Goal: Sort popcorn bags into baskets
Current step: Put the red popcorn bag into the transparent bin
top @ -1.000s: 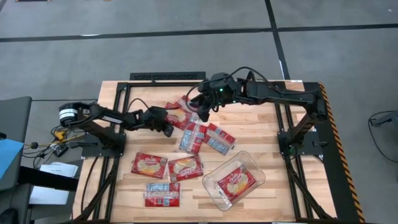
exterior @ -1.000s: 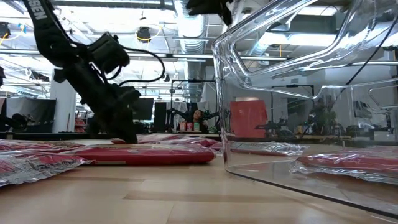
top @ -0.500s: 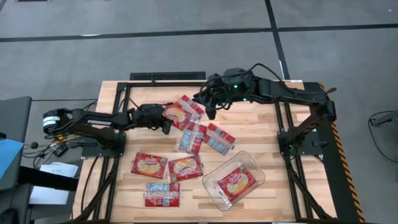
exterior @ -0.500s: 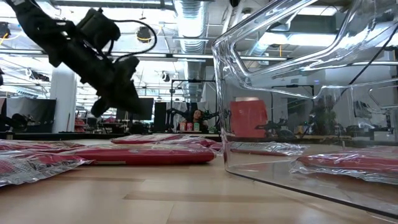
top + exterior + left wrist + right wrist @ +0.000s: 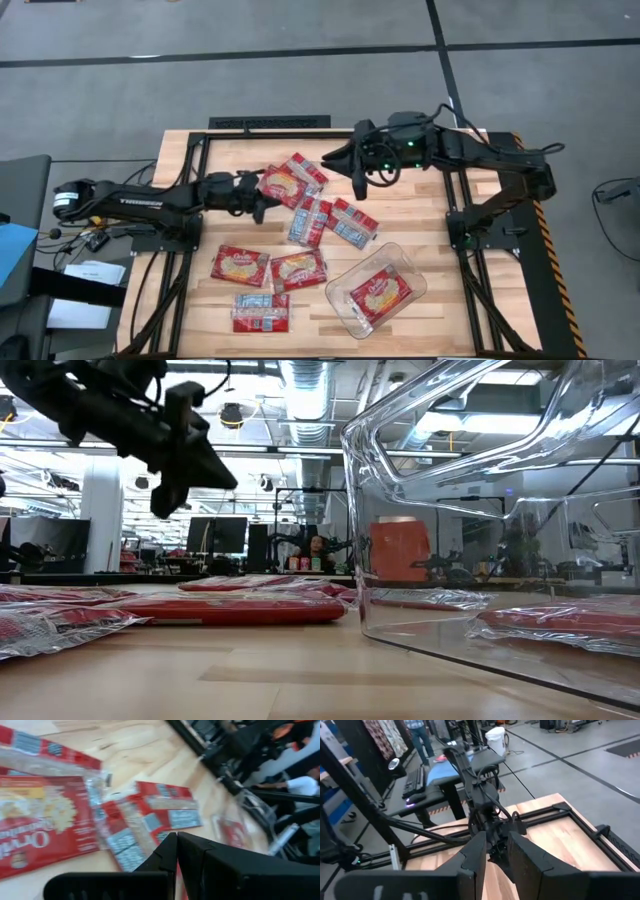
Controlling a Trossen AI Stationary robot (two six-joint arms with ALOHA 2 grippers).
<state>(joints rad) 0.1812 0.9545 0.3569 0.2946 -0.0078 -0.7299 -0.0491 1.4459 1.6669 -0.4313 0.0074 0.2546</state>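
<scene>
The left gripper (image 5: pixel 258 207) hangs well above the table beside a popcorn bag (image 5: pixel 287 181) that lies picture side up at the far end of the spread; its fingers (image 5: pixel 170 851) are pressed together and hold nothing. In the left wrist view that same packet (image 5: pixel 37 820) shows large white lettering on red, seen upside down and too smeared to read with certainty, next to the yellow popcorn picture.

The right gripper (image 5: pixel 360 186) is raised over the bare wood (image 5: pixel 410 210) at the far side of the table, well apart from the packets. Its fingers (image 5: pixel 475 851) stand a little apart with nothing between them.

Two packets (image 5: pixel 312 220) lie panel side up in the middle of the table, overlapping; their bluish-white panels carry print too small to read. Three more (image 5: pixel 240 264) lie nearer the front edge, two with the popcorn picture up.

The clear tub (image 5: pixel 402 262) sits at the front right, tilted to the table's edges, with one popcorn bag (image 5: pixel 380 294) lying flat inside, picture side up.
</scene>
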